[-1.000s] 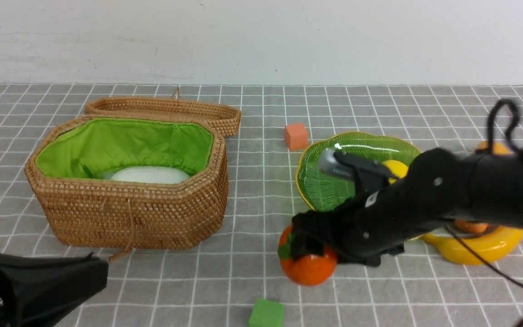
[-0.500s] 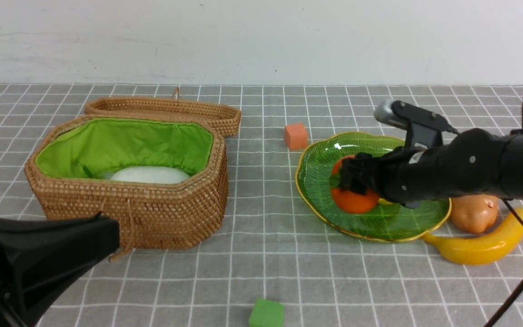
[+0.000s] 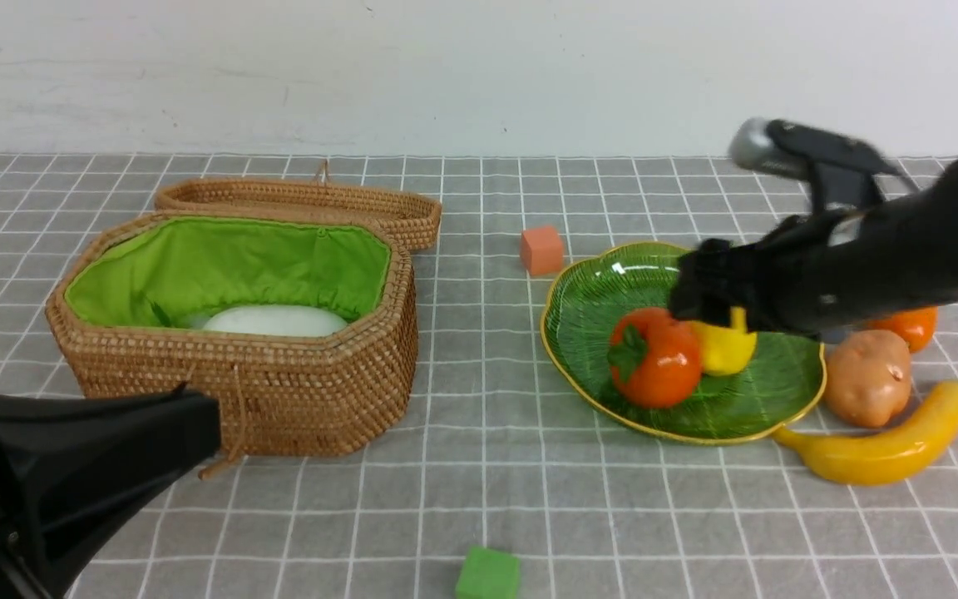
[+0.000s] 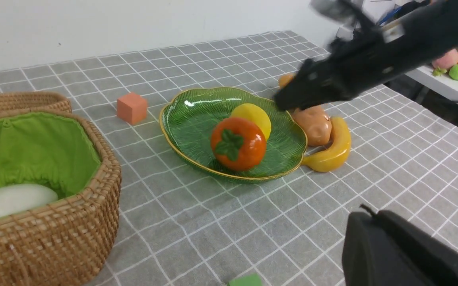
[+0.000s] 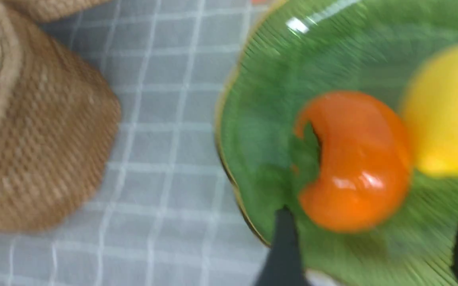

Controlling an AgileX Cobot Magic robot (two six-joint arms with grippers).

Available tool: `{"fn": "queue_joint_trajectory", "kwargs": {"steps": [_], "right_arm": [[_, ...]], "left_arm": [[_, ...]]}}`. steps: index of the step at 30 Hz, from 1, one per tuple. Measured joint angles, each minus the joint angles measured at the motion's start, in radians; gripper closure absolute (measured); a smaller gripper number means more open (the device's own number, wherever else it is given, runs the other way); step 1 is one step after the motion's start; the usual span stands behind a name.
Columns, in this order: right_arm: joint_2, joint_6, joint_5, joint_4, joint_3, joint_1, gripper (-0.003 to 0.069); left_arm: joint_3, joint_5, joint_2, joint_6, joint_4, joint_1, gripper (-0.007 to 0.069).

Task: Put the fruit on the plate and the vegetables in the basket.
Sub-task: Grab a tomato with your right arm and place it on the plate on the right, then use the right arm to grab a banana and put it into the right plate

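I have the right tool (image 3: 691, 287) spread over the plate (image 3: 566, 312) bearing persimmon (image 3: 655, 358) and lemon (image 3: 724, 349), the left tool (image 3: 188, 428) pressed together.

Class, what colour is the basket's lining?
The lining is bright green; clearest in the front view.

We see a small orange cube (image 3: 542, 249) on the tabletop (image 3: 479, 499), to the left of the right hand (image 3: 695, 291), slightly farther back and apart from it. A small green cube (image 3: 488, 574) sits well apart from that hand, to its left and much closer to us. A grey cloth with a white grid covers the tabletop. A white wall (image 3: 446, 75) rises beyond the hand.
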Motion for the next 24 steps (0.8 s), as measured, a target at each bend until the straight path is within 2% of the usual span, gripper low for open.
{"fn": "queue_joint_trajectory", "kwargs": {"steps": [4, 7, 9, 12, 16, 24], "right_arm": [[-0.068, 0.134, 0.214, -0.105, 0.000, -0.115, 0.0328], [-0.062, 0.221, 0.323, -0.177, 0.006, -0.201, 0.0351], [-0.054, 0.261, 0.343, -0.197, 0.032, -0.237, 0.0327], [-0.032, 0.302, 0.316, -0.200, 0.074, -0.268, 0.0245], [0.032, 0.336, 0.196, -0.202, 0.110, -0.284, 0.0142], [0.194, 0.383, 0.038, -0.220, 0.112, -0.286, 0.0106]], "left_arm": [[0.000, 0.000, 0.000, 0.000, 0.000, 0.000, 0.0637], [0.000, 0.000, 0.000, 0.000, 0.000, 0.000, 0.0637], [0.000, 0.000, 0.000, 0.000, 0.000, 0.000, 0.0636], [0.000, 0.000, 0.000, 0.000, 0.000, 0.000, 0.0634], [0.000, 0.000, 0.000, 0.000, 0.000, 0.000, 0.0632], [0.000, 0.000, 0.000, 0.000, 0.000, 0.000, 0.0629]]}}
